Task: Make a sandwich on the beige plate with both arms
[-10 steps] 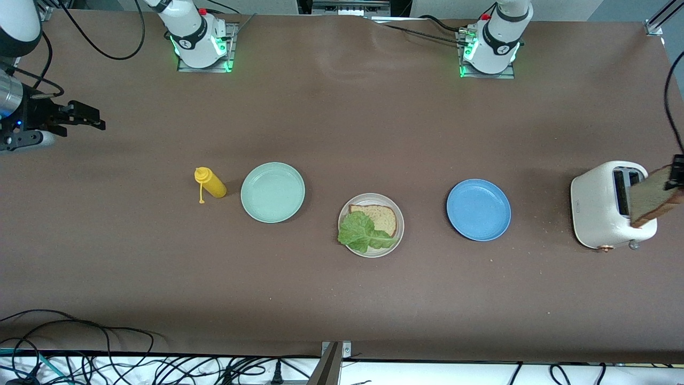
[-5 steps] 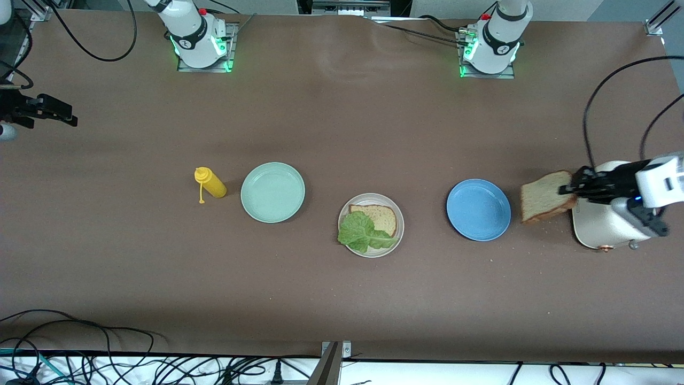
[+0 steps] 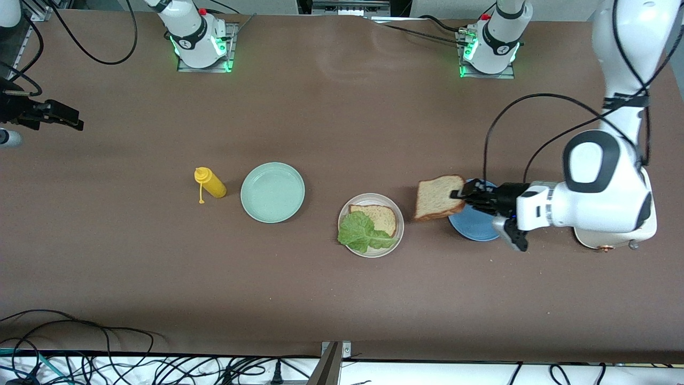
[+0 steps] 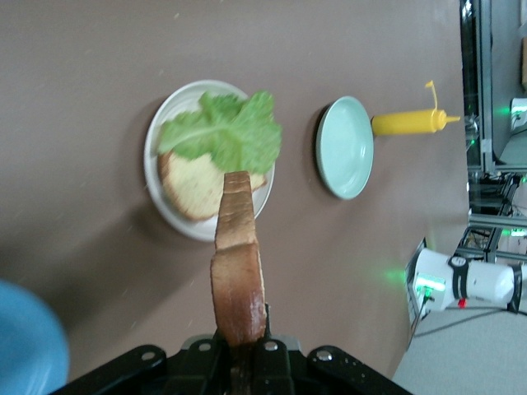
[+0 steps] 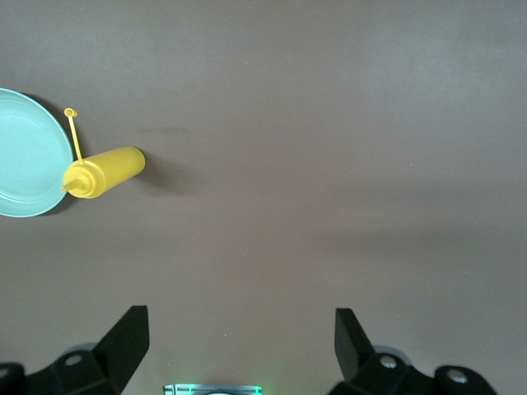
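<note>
Brown table (image 3: 342, 299): beige plate (image 3: 396, 235) at frame centre holds bread and lettuce (image 3: 363, 231). Left gripper (image 3: 460, 194) pinches top slice (image 3: 438, 197) above the blue plate's (image 3: 475, 230) edge; next, lower onto lettuce. Right gripper (image 3: 75, 120) waits, spread.

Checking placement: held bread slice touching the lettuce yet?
Apart. Front view shows the bread slice, in the left gripper, short of the lettuce, with bare table between.

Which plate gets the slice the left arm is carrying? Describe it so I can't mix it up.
Three plates sit in a row mid-table. Take the middle one, the beige plate, slightly nearer the front camera than the mint-green plate and blue plate. It alone holds food: a bread slice and lettuce leaf.
</note>
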Available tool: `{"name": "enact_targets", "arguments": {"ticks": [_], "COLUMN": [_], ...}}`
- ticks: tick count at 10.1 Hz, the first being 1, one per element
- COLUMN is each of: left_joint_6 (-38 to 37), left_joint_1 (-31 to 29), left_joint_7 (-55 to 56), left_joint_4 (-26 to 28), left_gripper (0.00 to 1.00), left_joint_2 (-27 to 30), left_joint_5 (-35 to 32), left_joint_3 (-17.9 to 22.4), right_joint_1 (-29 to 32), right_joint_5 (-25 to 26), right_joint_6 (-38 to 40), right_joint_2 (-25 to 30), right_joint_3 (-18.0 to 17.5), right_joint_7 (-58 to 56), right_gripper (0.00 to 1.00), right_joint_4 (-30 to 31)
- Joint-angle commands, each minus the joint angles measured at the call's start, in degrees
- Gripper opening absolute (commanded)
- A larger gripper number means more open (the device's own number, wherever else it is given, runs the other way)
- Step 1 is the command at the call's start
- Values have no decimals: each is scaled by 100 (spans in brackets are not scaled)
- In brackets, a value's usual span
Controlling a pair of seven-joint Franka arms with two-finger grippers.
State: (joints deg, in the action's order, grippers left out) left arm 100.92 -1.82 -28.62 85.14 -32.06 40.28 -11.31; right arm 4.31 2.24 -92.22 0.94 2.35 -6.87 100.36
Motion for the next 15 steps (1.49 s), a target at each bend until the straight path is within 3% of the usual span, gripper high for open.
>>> {"name": "enact_targets", "arguments": {"ticks": [1, 3, 6, 8, 11, 15], "left_joint_6": [435, 648, 902, 1394, 1659, 1896], "left_joint_1": [417, 621, 779, 990, 1113, 1140], "left_joint_7": [14, 154, 155, 120, 85, -29], "left_joint_4": [-129, -120, -103, -129, -164, -173], "left_gripper": [0, 0, 0, 0, 0, 0], "left_joint_2": [-326, -668, -985, -1204, -1372, -1539], "left_joint_5": [619, 1303, 1886, 2237, 2370, 2336], "left_joint_3": [77, 85, 85, 85, 85, 85], "right_joint_1": [123, 123, 193, 184, 184, 140], "right_joint_5": [102, -509, -557, -514, -514, -365], "right_joint_6": [20, -268, -489, -1226, -1061, -806], "right_joint_2": [-77, -121, -112, 46, 353, 117], "right_joint_3": [-77, 45, 72, 46, 37, 46], "right_joint_7": [54, 54, 54, 46, 54, 37], "right_gripper": [100, 100, 100, 100, 100, 100], "right_joint_4": [-140, -122, -61, 290, 554, 256]}}
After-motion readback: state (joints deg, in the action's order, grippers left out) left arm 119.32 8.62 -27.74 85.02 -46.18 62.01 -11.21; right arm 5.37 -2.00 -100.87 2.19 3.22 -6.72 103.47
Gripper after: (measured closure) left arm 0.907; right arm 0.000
